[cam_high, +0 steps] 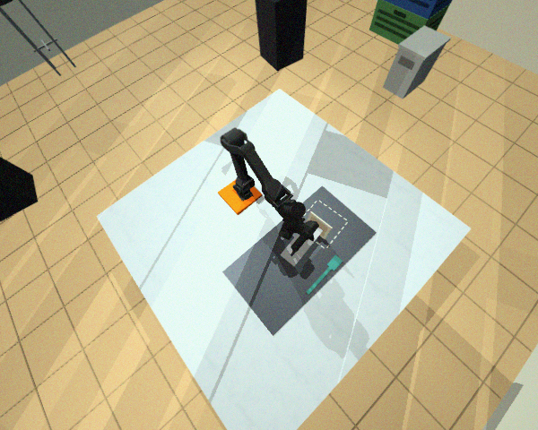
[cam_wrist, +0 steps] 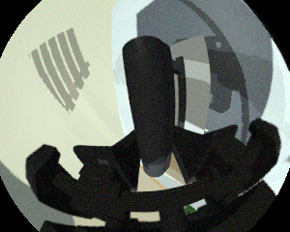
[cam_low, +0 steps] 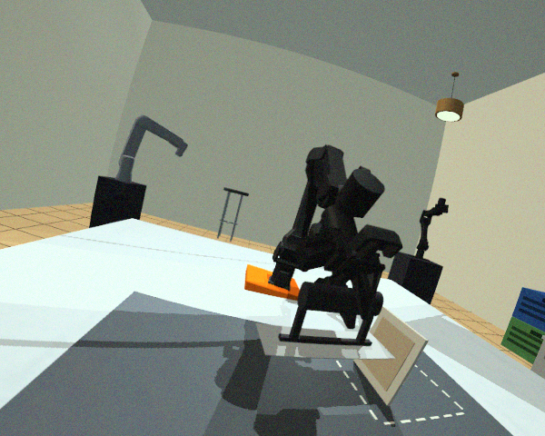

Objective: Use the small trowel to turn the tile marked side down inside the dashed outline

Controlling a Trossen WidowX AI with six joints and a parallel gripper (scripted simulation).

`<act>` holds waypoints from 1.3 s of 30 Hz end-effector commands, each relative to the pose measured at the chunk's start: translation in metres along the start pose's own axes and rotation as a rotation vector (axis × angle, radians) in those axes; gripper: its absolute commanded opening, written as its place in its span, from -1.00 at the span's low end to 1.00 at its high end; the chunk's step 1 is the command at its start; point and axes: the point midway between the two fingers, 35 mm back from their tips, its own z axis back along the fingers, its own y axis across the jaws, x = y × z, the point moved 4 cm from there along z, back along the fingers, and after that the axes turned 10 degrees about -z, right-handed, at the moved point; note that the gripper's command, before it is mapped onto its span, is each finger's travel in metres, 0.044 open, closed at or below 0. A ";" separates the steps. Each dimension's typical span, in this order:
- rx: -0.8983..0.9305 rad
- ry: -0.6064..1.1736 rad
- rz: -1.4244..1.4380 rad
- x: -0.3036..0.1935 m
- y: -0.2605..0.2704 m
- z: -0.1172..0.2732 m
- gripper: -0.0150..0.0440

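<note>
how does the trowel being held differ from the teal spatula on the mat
the trowel is held, while the teal spatula lies loose on the mat
the trowel has a broad pale grey blade and black handle, the spatula a small head and thin handle, all teal
both have a flat blade

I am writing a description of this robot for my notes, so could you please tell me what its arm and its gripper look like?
The robot arm is matte black, with slim angular links and bulky rounded joints. Its black gripper has a wide body; the wrist view shows curved, hook-like ends at both sides. I cannot make out any cables or markings.
</note>
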 end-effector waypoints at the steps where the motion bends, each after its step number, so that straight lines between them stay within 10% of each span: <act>1: 0.016 -0.011 -0.003 0.000 0.002 0.001 -0.49; 39: 0.016 -0.015 0.002 0.055 0.035 0.022 -0.49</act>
